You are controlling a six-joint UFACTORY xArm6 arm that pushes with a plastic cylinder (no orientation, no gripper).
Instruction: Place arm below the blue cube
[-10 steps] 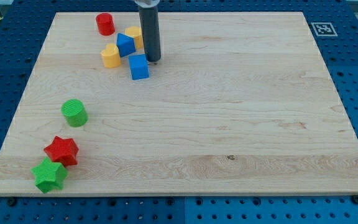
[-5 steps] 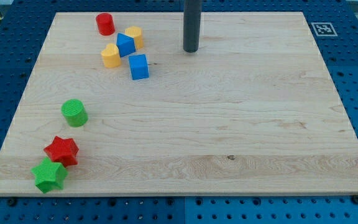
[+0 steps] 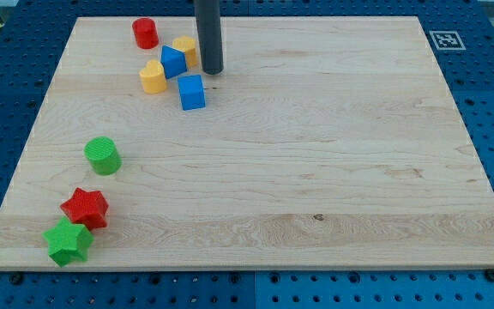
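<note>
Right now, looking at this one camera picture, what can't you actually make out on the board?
- The rod's upper part: cut off by the view's top edge.
- Yellow block at the cluster's top: its right side is very close to the rod just above my tip, so contact cannot be judged.
- The second blue block: its exact shape is unclear at this size, unlike the blue cube.
- The corner marker: its pattern is too small to read.

The small blue plastic cube (image 3: 192, 92) stands flat on the light wooden surface (image 3: 316, 154), near the top left part of it. Its top face is bright and its front face is darker. My tip (image 3: 212, 71), the lower end of the straight dark rod, stands just above and to the right of this cube, not touching it.
</note>
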